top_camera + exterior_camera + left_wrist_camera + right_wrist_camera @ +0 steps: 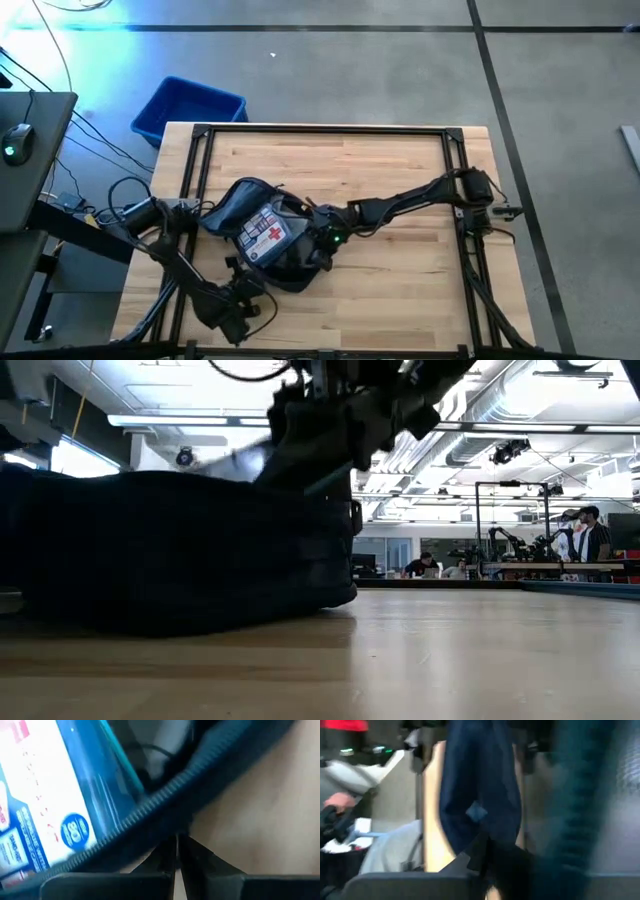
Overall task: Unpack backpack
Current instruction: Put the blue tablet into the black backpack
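Dark navy fabric, the backpack [262, 238] lies left of the table's centre, its long axis slanting toward your right gripper [318, 238], which reaches into its mouth, jaws unreadable, while the left gripper [176, 851] pinches its zippered edge shut

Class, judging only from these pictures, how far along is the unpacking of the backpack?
Done: the backpack lies open on the table. In hand: the right gripper reaches into its opening; the left gripper, shut, pinches its zipper edge. Left: the pouch with the red cross is still inside; nothing is out yet.
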